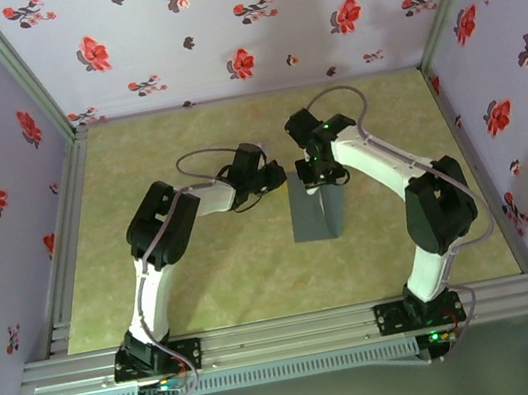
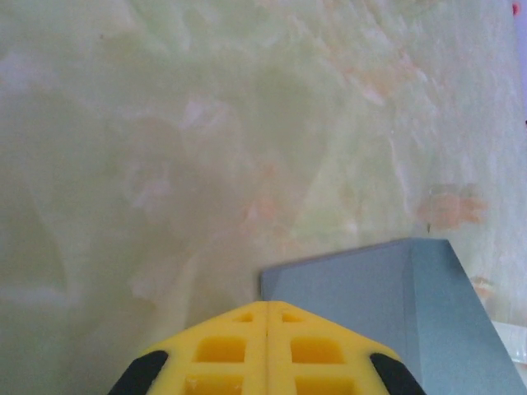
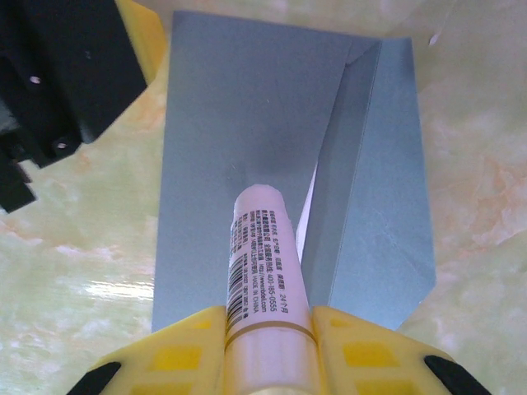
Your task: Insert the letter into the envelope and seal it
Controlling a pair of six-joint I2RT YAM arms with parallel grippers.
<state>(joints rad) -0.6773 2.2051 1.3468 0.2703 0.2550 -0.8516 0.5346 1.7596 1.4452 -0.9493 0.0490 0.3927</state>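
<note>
My right end effector gripped the glue stick above the envelope lying flat on the bench, my left end effector sat closed and empty beside its corner, and I feared the stick would drag the unpinned envelope or crease its flap.

Matt grey paper for the envelope, smooth with sharp folds. Shiny smooth white plastic on the stick, with small black print. Matt yellow plastic fingers. Green marbled table, a bit glossy. Ribbed silver metal rails.

High rear view looking down, wrist views close over table, all sharing envelope
</note>
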